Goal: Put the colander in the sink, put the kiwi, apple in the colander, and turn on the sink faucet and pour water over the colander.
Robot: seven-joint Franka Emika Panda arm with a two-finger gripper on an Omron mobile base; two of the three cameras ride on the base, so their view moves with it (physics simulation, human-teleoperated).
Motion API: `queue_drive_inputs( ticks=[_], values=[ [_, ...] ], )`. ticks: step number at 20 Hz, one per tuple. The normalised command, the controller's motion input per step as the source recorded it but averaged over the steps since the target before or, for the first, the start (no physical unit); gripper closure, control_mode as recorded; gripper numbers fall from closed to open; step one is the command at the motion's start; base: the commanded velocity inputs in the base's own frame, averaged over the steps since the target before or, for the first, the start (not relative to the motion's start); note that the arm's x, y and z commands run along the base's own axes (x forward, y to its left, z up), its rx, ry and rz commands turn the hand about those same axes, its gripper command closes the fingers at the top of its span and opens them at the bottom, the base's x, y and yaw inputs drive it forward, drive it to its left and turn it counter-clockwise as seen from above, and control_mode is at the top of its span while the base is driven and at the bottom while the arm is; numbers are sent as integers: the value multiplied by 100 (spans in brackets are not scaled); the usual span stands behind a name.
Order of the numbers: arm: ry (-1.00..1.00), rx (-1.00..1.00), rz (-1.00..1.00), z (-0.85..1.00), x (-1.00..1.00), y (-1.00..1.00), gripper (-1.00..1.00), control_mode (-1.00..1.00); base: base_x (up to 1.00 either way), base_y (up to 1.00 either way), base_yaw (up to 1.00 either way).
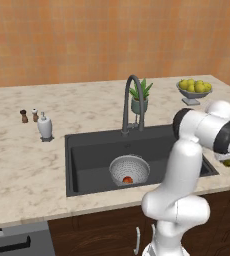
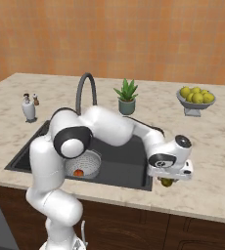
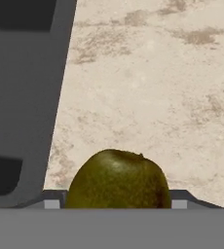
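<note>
Colander (image 2: 83,164) with apple (image 2: 78,173) sits in sink (image 2: 129,166), well left of claw (image 2: 167,181). Kiwi (image 3: 118,179) directly under claw, between its 2 fingers, on counter (image 3: 148,87). Grip state: cannot tell.

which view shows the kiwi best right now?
Hand view: the kiwi is large and close on the counter beside the sink edge. The right base view shows only a small green bit under the hand; the left base view shows a sliver behind the arm.
</note>
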Motion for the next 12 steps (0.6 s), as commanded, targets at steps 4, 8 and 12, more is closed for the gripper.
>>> queue_drive_inputs(
  ticks=[4,8,12],
  values=[
    [2,0,12,63,-2,78,100,-100,0,0,0],
    [7,0,9,47,14,83,100,-100,0,0,0],
    [0,-5,0,11,1,96,100,-100,0,0,0]
  ],
)
